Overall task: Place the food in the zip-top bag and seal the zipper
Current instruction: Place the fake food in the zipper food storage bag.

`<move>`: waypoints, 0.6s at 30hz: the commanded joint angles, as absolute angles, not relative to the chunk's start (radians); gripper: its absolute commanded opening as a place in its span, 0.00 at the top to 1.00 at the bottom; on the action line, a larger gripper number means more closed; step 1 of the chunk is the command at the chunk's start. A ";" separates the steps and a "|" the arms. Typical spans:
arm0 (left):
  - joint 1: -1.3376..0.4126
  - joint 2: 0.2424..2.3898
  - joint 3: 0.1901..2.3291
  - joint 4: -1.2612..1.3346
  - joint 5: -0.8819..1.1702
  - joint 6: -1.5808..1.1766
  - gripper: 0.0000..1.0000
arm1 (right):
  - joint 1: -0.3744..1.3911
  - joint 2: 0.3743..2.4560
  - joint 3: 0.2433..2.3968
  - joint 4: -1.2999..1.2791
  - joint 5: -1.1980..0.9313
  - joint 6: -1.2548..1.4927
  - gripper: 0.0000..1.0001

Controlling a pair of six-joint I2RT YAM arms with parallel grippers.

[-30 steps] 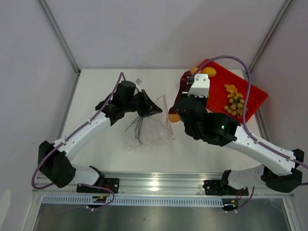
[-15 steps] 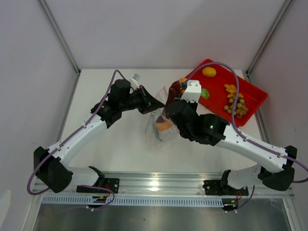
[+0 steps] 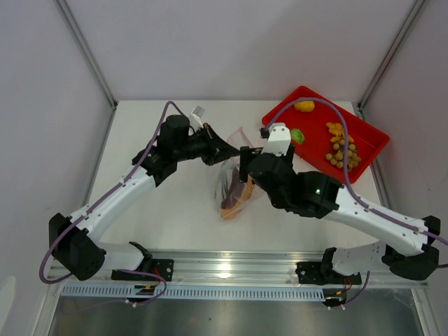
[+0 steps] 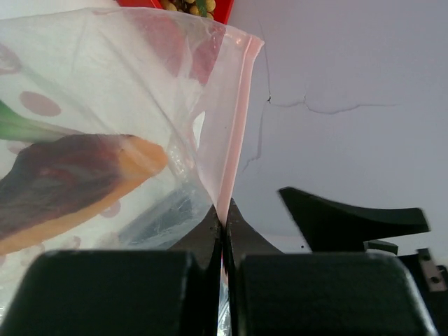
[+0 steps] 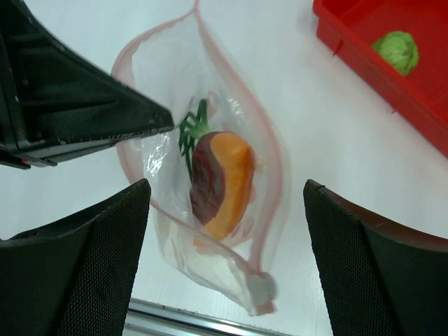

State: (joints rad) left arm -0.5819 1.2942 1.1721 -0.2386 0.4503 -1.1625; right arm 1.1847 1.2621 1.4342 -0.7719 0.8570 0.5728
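Pinching zip-top bag (image 4: pixel 105 77) at zipper (image 4: pixel 236 133): left gripper (image 4: pixel 222 218). Right gripper (image 5: pixel 225 189) spread above; purple-red piece (image 5: pixel 208 183) inside, cut off in left wrist view.

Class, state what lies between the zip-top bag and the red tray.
Nothing: bare white table separates the zip-top bag from the red tray, shown in the right wrist view.

The left arm (image 3: pixel 119 199) and the right arm (image 3: pixel 371 213) were built of white link shells with black joints and black bases. A purple cable (image 3: pixel 336 87) ran along each. A small green light (image 3: pixel 320 190) glowed on the right arm's black housing, and a white block (image 3: pixel 278 138) sat at its wrist. The right gripper (image 5: pixel 225 185) had black fingers (image 5: pixel 91 266) with finely dimpled pads.
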 commanded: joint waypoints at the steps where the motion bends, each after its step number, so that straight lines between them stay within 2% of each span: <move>1: -0.578 1.249 1.195 -0.187 0.465 -1.157 0.99 | 1.148 1.177 1.516 -0.805 0.864 0.517 0.11; 8: -0.595 1.192 1.230 -0.294 0.408 -1.008 0.99 | 0.980 1.085 1.450 -0.793 0.763 0.471 0.15; 13: -0.606 1.115 1.207 -0.359 0.364 -0.931 0.99 | 0.626 1.081 1.385 -0.732 0.478 0.451 0.17; 18: -0.607 1.118 1.212 -0.370 0.432 -0.888 1.00 | 0.428 1.170 1.350 -0.597 0.427 0.338 0.17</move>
